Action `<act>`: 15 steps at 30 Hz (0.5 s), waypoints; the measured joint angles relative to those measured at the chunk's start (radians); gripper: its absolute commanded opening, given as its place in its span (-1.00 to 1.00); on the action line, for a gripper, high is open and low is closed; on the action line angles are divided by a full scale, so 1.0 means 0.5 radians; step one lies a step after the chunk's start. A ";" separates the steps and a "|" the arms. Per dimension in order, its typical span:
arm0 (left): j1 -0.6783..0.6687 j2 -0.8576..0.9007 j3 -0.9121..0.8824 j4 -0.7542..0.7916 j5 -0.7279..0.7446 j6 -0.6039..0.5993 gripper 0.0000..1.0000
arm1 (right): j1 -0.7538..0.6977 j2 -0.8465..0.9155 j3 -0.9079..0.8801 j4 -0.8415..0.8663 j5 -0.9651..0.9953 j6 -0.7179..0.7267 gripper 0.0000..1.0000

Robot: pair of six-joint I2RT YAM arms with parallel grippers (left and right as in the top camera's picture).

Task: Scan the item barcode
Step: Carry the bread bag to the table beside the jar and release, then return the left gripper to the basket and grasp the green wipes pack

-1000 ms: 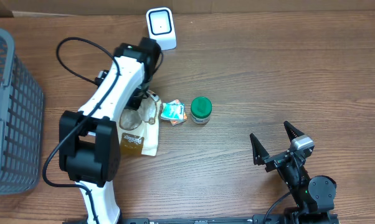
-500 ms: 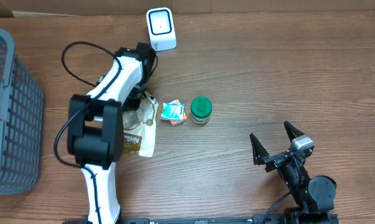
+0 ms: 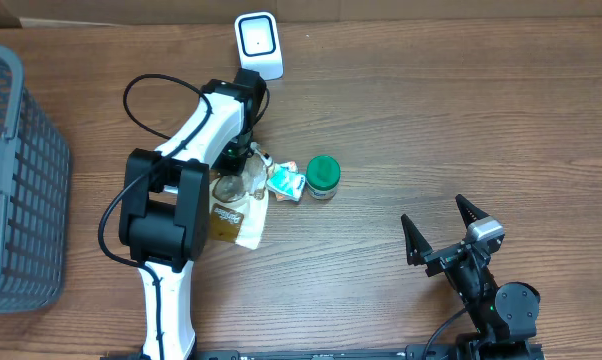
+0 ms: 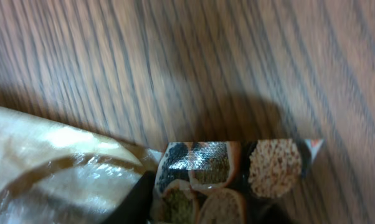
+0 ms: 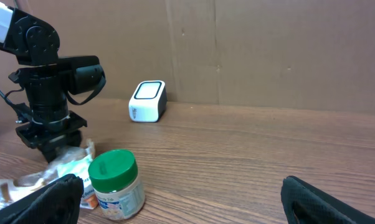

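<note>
At the centre-left of the overhead frame, I found the left gripper (image 3: 243, 163) down on the upper end of the snack bag (image 3: 237, 208). The bag lay on the table (image 3: 431, 110), below the white scanner (image 3: 258, 45) at the top edge. I could not tell from any view whether its jaws were clamped on the bag. The left wrist view showed only a dark finger (image 4: 134, 199) against the wrapper, low in the frame. A small teal packet (image 3: 281, 180) lay just right of the bag, with a green-lidded jar (image 3: 323, 177) beside it. A grey basket (image 3: 16, 180) stood at the left edge. At lower right, the right gripper (image 3: 431, 208) stood spread wide, holding nothing, well apart from the items.
</note>
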 measured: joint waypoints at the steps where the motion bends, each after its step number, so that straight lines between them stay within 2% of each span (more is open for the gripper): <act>1: -0.009 0.000 0.002 0.004 0.005 0.005 0.75 | 0.000 0.000 0.000 -0.001 0.000 0.000 1.00; 2: -0.009 0.000 0.005 0.004 0.017 0.023 0.94 | 0.000 0.000 0.000 -0.001 -0.001 0.002 1.00; 3: -0.011 0.000 0.012 0.005 0.018 0.050 1.00 | 0.000 0.000 0.000 0.000 0.000 0.001 1.00; 9: -0.007 0.011 0.117 -0.154 0.013 0.287 1.00 | 0.000 0.000 0.000 0.000 0.000 0.001 1.00; 15: -0.007 -0.004 0.383 -0.334 -0.208 0.542 0.99 | 0.000 0.000 0.000 -0.001 0.000 0.001 1.00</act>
